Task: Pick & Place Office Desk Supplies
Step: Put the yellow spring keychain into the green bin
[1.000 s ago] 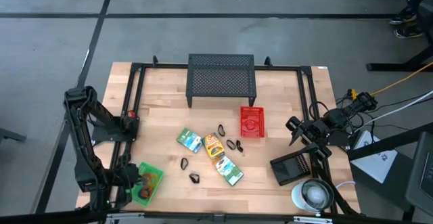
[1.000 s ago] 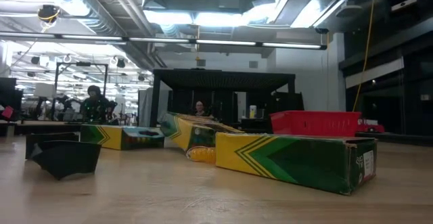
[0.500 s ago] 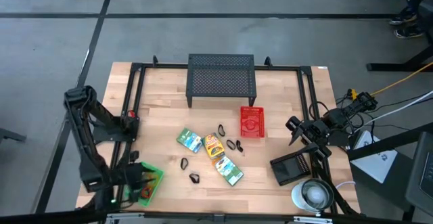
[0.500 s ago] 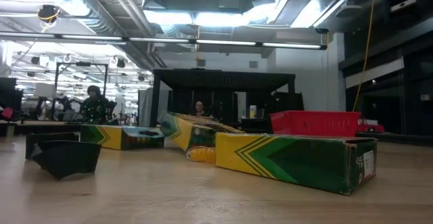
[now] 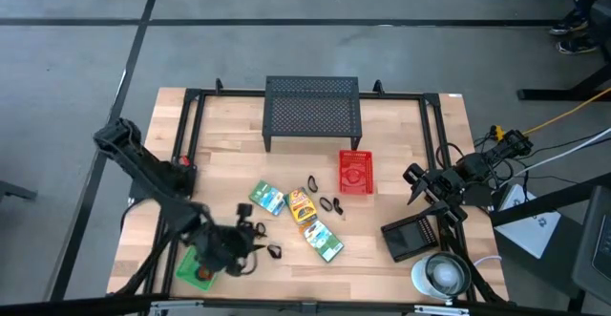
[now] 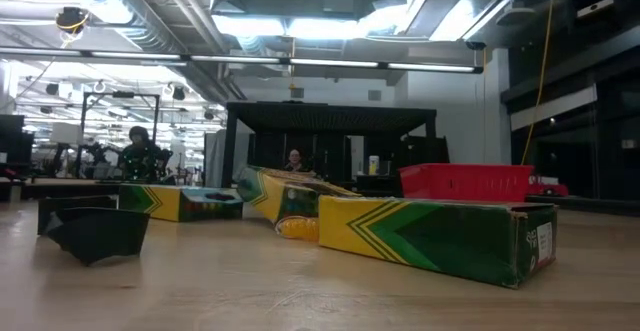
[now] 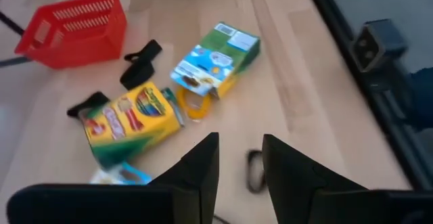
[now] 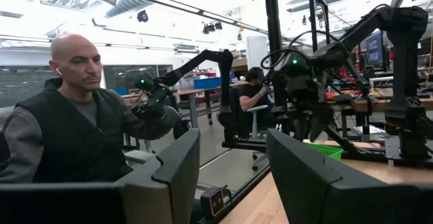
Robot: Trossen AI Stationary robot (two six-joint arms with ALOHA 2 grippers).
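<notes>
left gripper (image 7: 240, 166) fingers apart and empty, black clip (image 7: 254, 170) between the fingertips, yellow packet (image 7: 132, 119) beyond, right gripper (image 8: 230, 173) fingers apart, empty

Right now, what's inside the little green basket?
The left gripper hangs beside the green basket. Something orange shows inside; the arm covers the rest.

Table (image 5: 401, 154): pale wood, matt. Crayon box (image 7: 132, 119): glossy printed cardboard. Red basket (image 7: 74, 28): slotted plastic. Stand (image 5: 312, 108): black metal mesh.

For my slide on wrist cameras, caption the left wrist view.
Left hand, open and empty, above crayon boxes, black clips and a red basket.
</notes>
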